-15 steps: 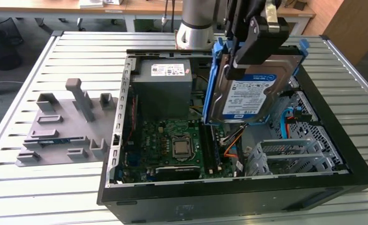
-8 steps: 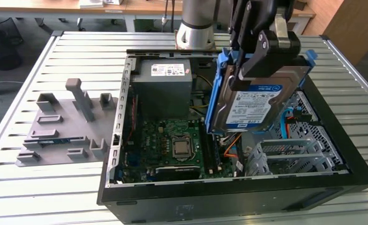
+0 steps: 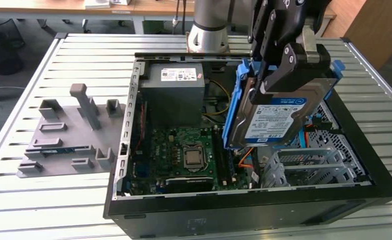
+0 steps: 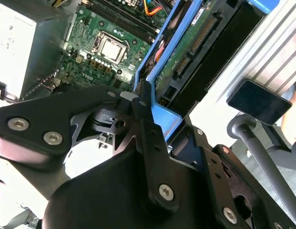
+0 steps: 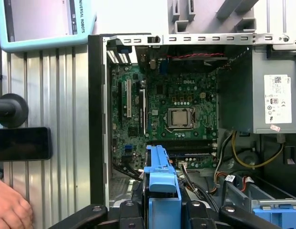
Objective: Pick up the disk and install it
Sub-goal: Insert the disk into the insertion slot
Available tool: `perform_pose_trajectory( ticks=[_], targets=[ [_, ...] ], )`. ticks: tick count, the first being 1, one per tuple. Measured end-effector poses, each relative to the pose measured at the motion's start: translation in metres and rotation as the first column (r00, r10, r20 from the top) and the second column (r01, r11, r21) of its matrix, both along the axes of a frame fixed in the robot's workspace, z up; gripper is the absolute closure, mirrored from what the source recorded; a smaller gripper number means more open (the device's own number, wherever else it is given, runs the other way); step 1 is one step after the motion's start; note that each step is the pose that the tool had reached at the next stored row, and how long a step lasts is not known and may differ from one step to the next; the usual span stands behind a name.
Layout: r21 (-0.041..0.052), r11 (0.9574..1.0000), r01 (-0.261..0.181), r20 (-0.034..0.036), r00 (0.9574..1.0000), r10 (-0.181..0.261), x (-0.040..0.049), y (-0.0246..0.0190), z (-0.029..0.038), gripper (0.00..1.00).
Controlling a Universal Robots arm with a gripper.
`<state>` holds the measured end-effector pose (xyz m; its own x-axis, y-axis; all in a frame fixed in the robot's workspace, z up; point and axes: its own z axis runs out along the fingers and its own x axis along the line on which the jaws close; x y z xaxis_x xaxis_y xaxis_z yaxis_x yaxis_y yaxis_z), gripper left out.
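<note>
Disk [image 3: 276, 120] held over the open case [image 3: 249, 205], not yet installed.
My gripper [image 3: 286, 75] is clamped on it, tilted above the drive cage [image 3: 309, 162]; I judge seating calls for squaring it to the cage.

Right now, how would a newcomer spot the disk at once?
Find the open black case on the slatted table. Over its half toward the exterior view's right, the gripper holds the disk tilted in the air. It is silver, blue-framed and white-and-blue labelled, unlike the grey power supply seated in the case.
</note>
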<state>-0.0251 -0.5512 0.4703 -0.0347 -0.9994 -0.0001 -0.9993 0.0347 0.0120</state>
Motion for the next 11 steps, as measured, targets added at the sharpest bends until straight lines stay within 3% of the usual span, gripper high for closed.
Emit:
perform_pose_trajectory(
  ticks=[11],
  targets=[
    [0.0001,0.9998,-0.019,0.0001,0.9998,0.019,0.0010,-0.0017,-0.0026,0.64]
  ],
)
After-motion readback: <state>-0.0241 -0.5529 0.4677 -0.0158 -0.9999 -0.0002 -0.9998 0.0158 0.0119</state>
